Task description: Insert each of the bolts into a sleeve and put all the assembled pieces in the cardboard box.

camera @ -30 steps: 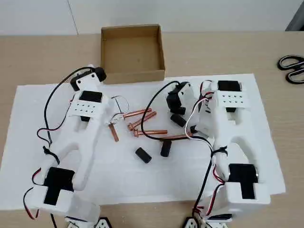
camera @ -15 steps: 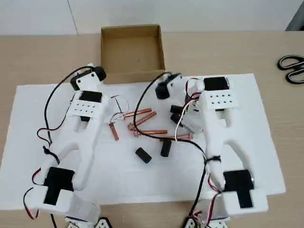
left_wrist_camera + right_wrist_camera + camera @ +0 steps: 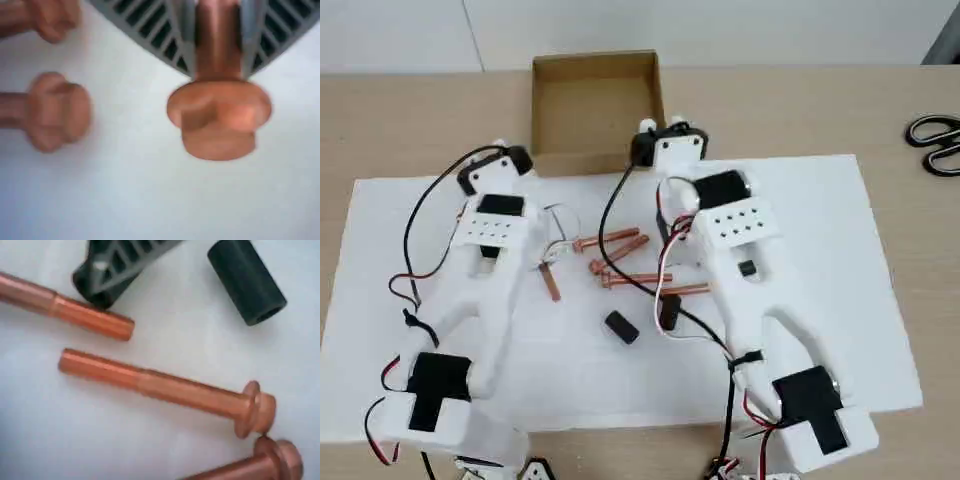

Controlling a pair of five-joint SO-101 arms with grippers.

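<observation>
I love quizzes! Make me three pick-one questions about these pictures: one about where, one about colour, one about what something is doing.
1. Where do the black sleeves lie? A in a cup B on the white sheet C on a chair
2. What colour are the bolts? A blue B copper C green
3. The left arm's fingers are: A clamped on a bolt B wide open C holding a sleeve
Answers: 1 B, they rest on the sheet. 2 B, they shine copper. 3 A, the left wrist view shows the bolt between them.
</observation>
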